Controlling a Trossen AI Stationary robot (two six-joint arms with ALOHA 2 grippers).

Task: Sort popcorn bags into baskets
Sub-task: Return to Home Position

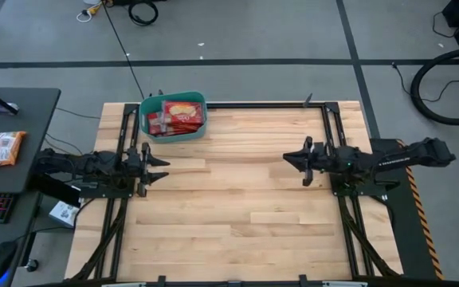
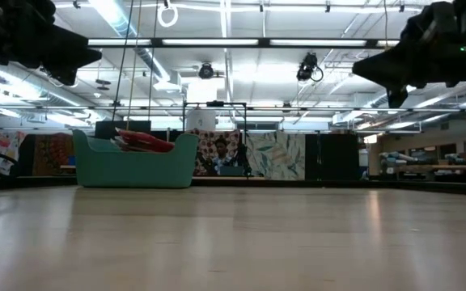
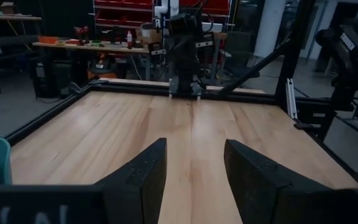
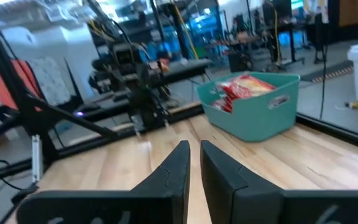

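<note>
While both arms hang above the wooden table (image 1: 237,211), the popcorn bags (image 1: 180,114) lie piled inside the teal basket (image 1: 173,135), which stands at the table's far edge, left of centre. The left gripper (image 1: 164,168) hovers at the left side, near the basket, its fingers partly open and holding nothing. The right gripper (image 1: 288,157) hovers at the right side, well apart from the basket, its fingers almost pressed together, empty.
</note>
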